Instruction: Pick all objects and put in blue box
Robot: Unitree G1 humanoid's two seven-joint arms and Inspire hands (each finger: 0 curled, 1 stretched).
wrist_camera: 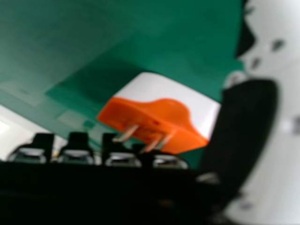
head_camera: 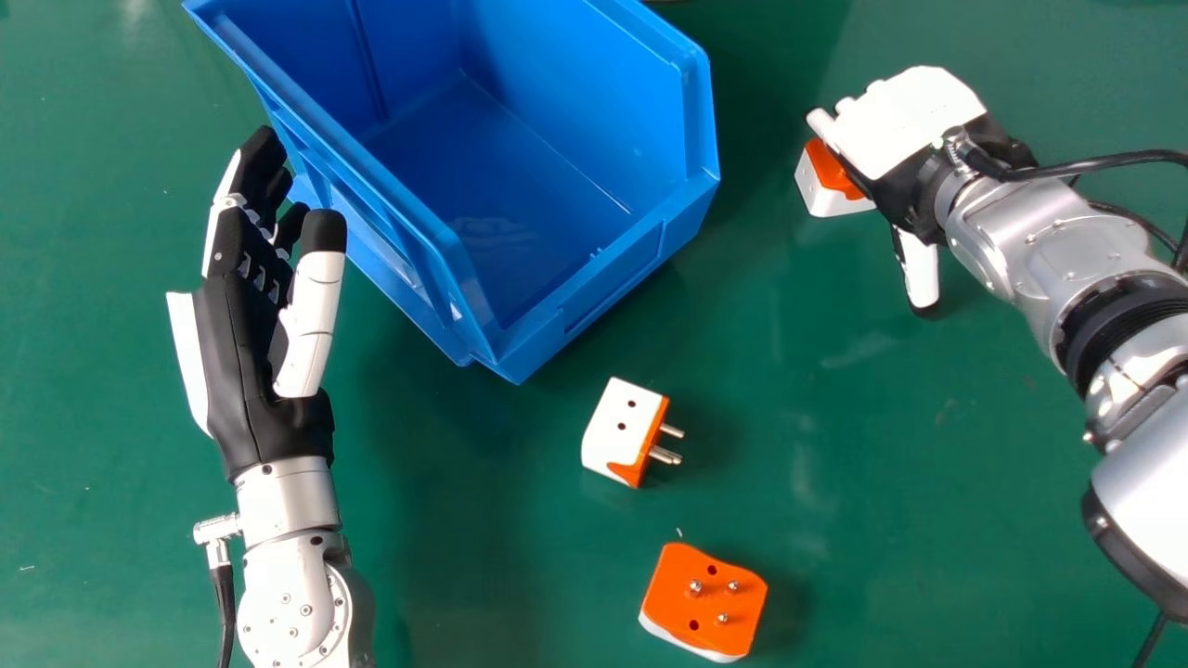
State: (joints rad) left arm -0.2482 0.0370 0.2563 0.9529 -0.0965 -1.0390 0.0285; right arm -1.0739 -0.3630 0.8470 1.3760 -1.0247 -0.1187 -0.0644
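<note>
Tabletop [head_camera: 891, 520], green, lies under everything, with a blue box [head_camera: 613, 280] at the far side, left of centre; its open inside shows bare blue walls and floor. At the left, the left hand [head_camera: 232, 343] is held beside the box's left wall, fingers extended and relaxed, grasping nothing. To the right of the box, the right hand [head_camera: 914, 111] is unclenched over an orange-and-white adapter [head_camera: 819, 197], its thumb standing away from it; whether they touch, I cannot tell. In the head view this adapter shows a white side and a strip of orange beside the hand, while the right hand view shows its orange face and metal prongs [wrist_camera: 125, 133] toward the fingertips. Of the other two, the nearest adapter [head_camera: 701, 594] lies near the near edge, orange face and three pins up. The middle adapter [head_camera: 617, 427] lies between it and the box, white side up, prongs pointing right.
</note>
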